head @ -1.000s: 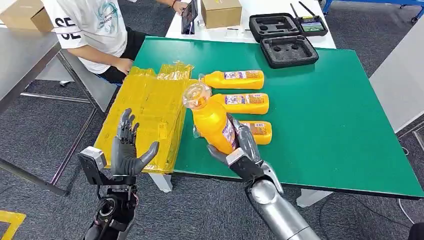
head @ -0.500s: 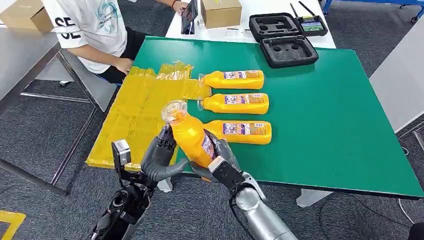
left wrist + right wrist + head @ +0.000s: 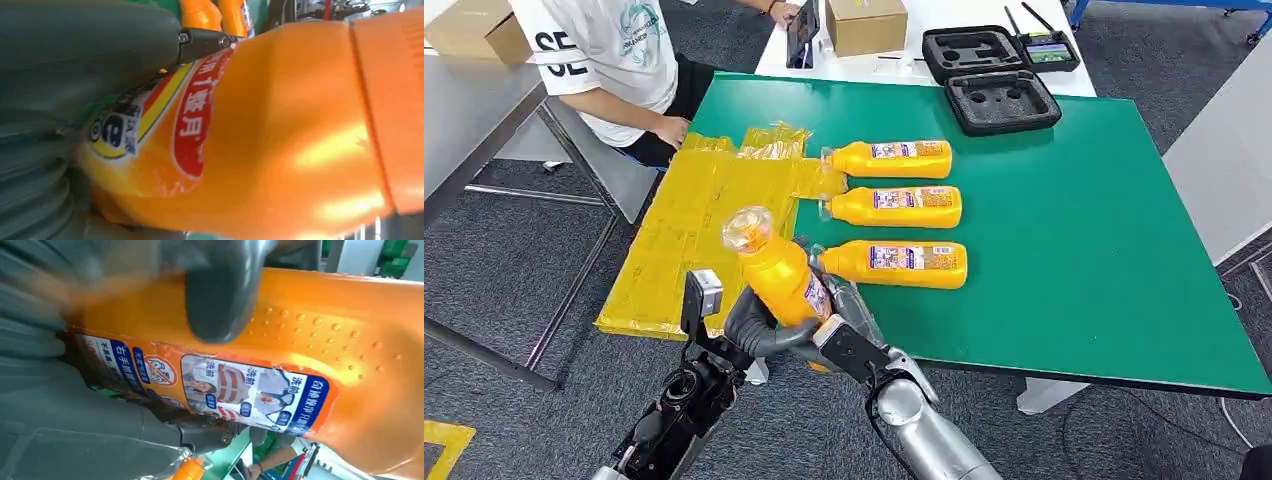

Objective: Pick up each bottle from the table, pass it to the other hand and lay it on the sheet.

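Observation:
An orange bottle with a clear cap stands tilted in the air over the table's near edge, beside the yellow sheet. My left hand is open around its lower body from the left, and my right hand grips it from the right. In the left wrist view the bottle lies against my left hand. In the right wrist view my right hand has its thumb over the bottle. Three more orange bottles lie in a row on the green table.
A person in a white shirt sits at the far left corner, one hand near the sheet's far edge. A black foam case, a cardboard box and a tablet are at the back. A grey table stands on the left.
My right hand carried the bottle left and toward me, off the row. My left hand came down from beside the sheet, still open, around the bottle's lower body.

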`<state>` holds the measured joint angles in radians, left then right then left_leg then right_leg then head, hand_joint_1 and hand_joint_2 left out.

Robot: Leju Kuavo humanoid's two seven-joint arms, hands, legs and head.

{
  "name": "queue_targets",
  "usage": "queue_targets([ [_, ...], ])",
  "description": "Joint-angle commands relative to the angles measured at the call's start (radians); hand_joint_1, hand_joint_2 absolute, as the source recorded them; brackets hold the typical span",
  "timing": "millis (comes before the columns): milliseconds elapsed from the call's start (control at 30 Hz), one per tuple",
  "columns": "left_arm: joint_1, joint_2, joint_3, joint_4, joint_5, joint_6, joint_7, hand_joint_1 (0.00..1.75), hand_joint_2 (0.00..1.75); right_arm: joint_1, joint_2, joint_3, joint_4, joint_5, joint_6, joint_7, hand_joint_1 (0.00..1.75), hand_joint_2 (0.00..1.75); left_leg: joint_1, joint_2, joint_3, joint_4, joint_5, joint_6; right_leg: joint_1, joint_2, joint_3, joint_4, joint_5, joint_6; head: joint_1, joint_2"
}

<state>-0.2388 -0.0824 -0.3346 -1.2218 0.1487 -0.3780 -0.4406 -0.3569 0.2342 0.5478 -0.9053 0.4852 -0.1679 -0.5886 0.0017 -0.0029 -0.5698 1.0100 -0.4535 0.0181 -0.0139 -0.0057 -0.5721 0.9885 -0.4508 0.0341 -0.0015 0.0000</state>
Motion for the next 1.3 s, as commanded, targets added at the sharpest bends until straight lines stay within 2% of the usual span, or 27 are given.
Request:
queue_targets([
  [33,-0.071,-0.011,-0.005,0.101,0.045,-0.006,0.000,0.00,1.75,-0.042,0.010,0.107,0.114,0.042,0.037,0.008,1.75,1.75,0.001,0.000,0.002,0.000,0.000,-0.001,0.001,0.000,0.003,-0.001,0.000,-0.001,0.000,0.000],
  [267,-0.057,-0.020,0.038,0.070,0.109,0.010,-0.015,0.00,1.75,-0.044,0.017,0.135,0.139,0.071,0.068,0.017,1.75,1.75,0.001,0.000,0.001,0.000,0.000,-0.001,0.001,0.000,0.001,0.000,0.000,-0.001,0.000,0.000],
  [433,-0.019,-0.001,0.078,-0.007,0.155,0.000,-0.024,0.00,1.75,-0.057,0.020,0.133,0.173,0.079,0.069,0.023,1.75,1.75,0.002,0.000,0.001,0.000,0.000,-0.001,0.002,0.000,0.002,-0.001,0.000,-0.002,0.000,0.000],
  [967,-0.011,-0.001,0.076,0.003,0.133,0.012,-0.046,0.00,1.75,-0.087,0.025,0.128,0.229,0.077,0.068,0.004,1.75,1.75,0.001,-0.001,0.001,0.000,0.000,-0.001,0.001,-0.001,0.001,-0.001,0.000,-0.001,0.000,0.000],
  [1000,-0.011,0.000,0.073,0.004,0.130,0.011,-0.046,1.19,1.75,-0.089,0.026,0.127,0.230,0.076,0.068,0.004,1.75,1.75,0.003,-0.002,0.003,0.000,0.000,-0.002,0.003,-0.001,0.004,-0.002,0.000,-0.003,0.000,0.000],
  [1033,-0.011,0.004,0.063,0.002,0.120,0.003,-0.048,1.75,1.75,-0.089,0.026,0.125,0.230,0.075,0.065,0.004,1.75,1.75,0.002,-0.002,0.002,0.000,0.000,-0.002,0.002,-0.001,0.003,-0.001,0.000,-0.002,0.000,0.000],
  [1300,-0.014,-0.001,0.050,0.016,0.074,0.012,-0.071,1.75,1.75,-0.094,0.030,0.123,0.237,0.079,0.046,0.009,1.73,1.75,0.001,-0.002,0.001,0.000,0.000,-0.001,0.002,-0.002,0.002,-0.001,0.000,-0.002,0.000,0.000],
])
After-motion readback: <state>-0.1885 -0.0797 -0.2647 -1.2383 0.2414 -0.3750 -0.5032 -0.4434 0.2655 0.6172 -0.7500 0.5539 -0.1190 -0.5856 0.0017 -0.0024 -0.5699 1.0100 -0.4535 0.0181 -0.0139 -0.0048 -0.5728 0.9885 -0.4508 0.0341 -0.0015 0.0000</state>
